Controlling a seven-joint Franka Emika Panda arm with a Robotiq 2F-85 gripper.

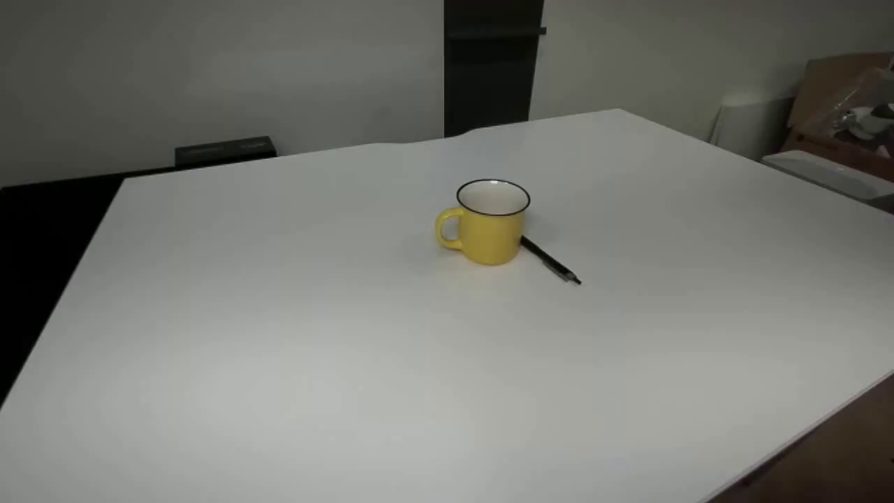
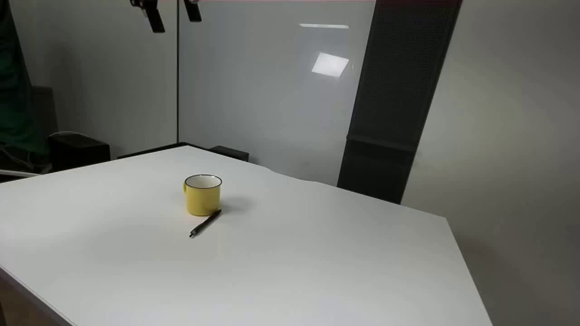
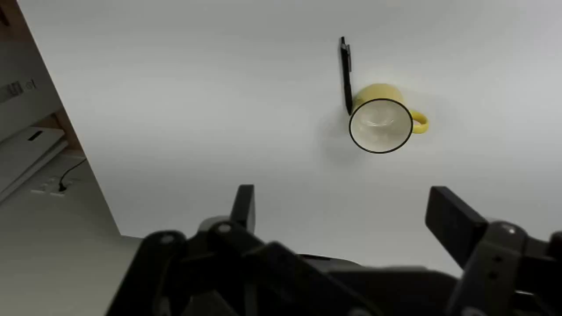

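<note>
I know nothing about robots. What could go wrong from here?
The pen lies close beside the yellow mug, so reaching for either might nudge the other. The mug's handle juts out to one side; a careless descent could catch it and tip the mug. The open gripper hangs high up, so a misjudged approach might miss.

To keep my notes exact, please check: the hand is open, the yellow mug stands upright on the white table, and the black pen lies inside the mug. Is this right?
Not quite: the wrist view shows the black pen lying on the white table beside the yellow mug, not inside it. The rest is right.
</note>
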